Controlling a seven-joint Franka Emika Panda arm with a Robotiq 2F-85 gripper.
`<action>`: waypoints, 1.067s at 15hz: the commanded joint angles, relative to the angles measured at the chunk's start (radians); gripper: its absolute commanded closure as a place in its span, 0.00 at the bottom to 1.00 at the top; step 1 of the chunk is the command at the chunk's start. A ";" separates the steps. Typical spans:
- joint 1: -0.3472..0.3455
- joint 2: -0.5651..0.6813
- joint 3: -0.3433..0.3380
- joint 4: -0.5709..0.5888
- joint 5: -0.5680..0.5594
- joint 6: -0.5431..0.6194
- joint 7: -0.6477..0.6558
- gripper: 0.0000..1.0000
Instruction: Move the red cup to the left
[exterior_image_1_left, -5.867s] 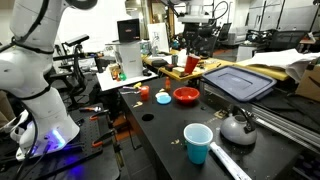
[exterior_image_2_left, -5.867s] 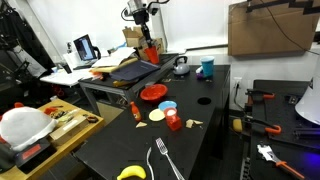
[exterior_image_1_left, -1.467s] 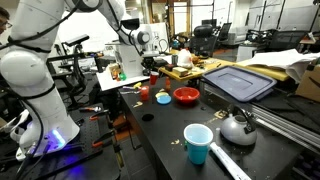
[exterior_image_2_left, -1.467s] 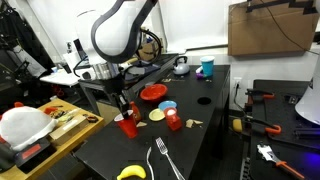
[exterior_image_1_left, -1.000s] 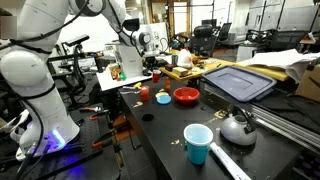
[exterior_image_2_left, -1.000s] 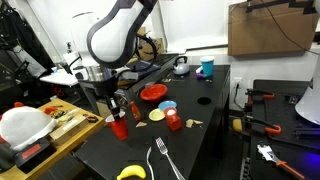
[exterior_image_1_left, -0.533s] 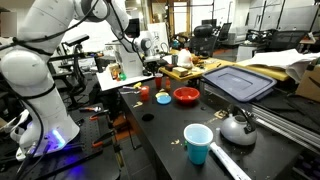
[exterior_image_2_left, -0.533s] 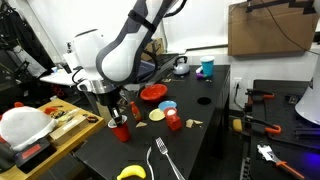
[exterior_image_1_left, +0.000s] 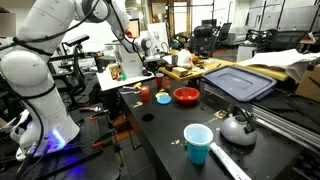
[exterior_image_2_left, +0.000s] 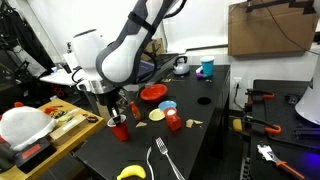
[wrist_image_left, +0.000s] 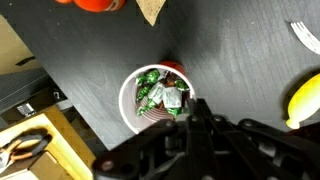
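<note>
Red cup sits upright near the edge of the black table, at the side away from the blue cup and steel kettle. Its base touches the table.

Hand is directly over the cup, arm bent down from above. In the wrist view the hand is a dark mass at the bottom w/ one part reaching over the cup's near rim. It still grips the cup by the rim.

Wrist view looks straight down into the cup: pale rim, dark-red wall on the far side, green and silver wrapped bits inside.

Nearby in an exterior view:
- small red object beside the cup, apart from it
- red bowl further in
- fork and banana toward the near end

Banana shows at the right edge of the wrist view, apart from the cup.
</note>
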 joint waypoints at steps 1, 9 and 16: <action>0.004 -0.002 -0.008 -0.001 -0.013 -0.008 0.028 0.66; -0.020 -0.059 0.016 -0.046 0.006 -0.042 -0.004 0.07; -0.061 -0.172 0.048 -0.084 0.033 -0.122 -0.045 0.00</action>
